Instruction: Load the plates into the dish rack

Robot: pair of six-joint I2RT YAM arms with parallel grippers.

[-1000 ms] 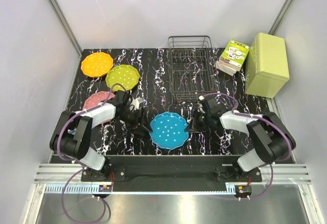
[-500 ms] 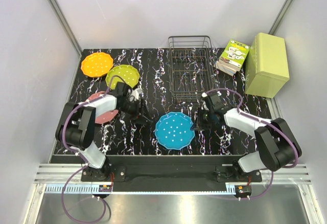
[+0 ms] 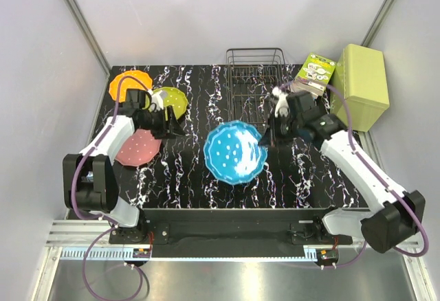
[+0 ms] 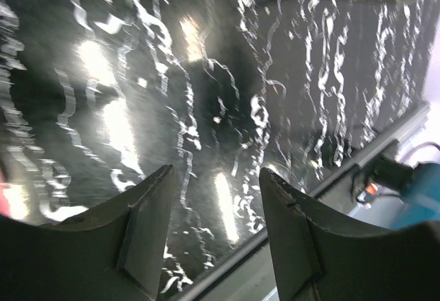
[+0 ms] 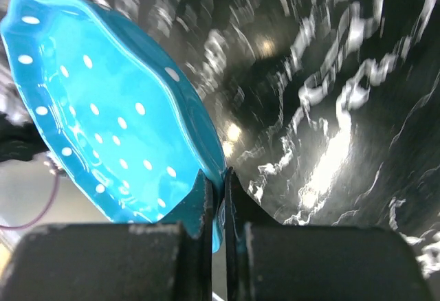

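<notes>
right gripper (image 5: 218, 184) is pinching blue plate (image 3: 236, 152) by rim, tilted, just before dish rack (image 3: 256, 84) | left gripper (image 4: 216, 198) is hanging part-open, empty, left of rack | light green box (image 3: 359, 86) is sitting right of rack

I have lifted the blue plate (image 3: 236, 152) off the table. A second ago it lay flat, well in front of the dish rack (image 3: 251, 81) and off to the rack's left. Now it hangs tilted in the air, closer to the rack's front edge.

My right gripper (image 3: 267, 135), pinching the plate's rim, has travelled with it from well in front of the rack up to the rack's front edge, and the right arm has stretched out.

My left gripper (image 3: 175, 126) has drawn back from beside the plate and moved farther left of the rack. Its jaws stand apart around nothing.

The pink plate (image 3: 137, 148), earlier half hidden under the left arm, now shows almost whole.
</notes>
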